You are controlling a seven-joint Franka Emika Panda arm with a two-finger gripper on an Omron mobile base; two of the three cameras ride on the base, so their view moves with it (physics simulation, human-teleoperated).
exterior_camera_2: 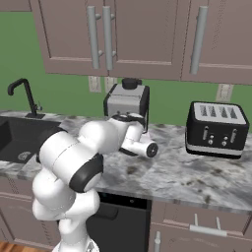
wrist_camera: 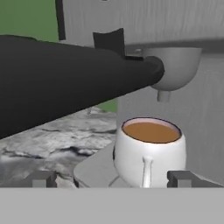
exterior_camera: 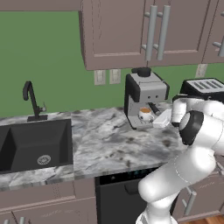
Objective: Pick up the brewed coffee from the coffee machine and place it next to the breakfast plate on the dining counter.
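A marbled tabletop is running along a green wall under mauve cabinets, carrying a black sink and a black toaster. The brewed coffee — brown liquid filling the white mug — is sitting on the coffee machine tray under the spout. The gripper is standing wide open, its fingertips flanking the mug, not grasping it.

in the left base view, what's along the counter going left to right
faucet → sink → coffee machine with the coffee under its spout → toaster
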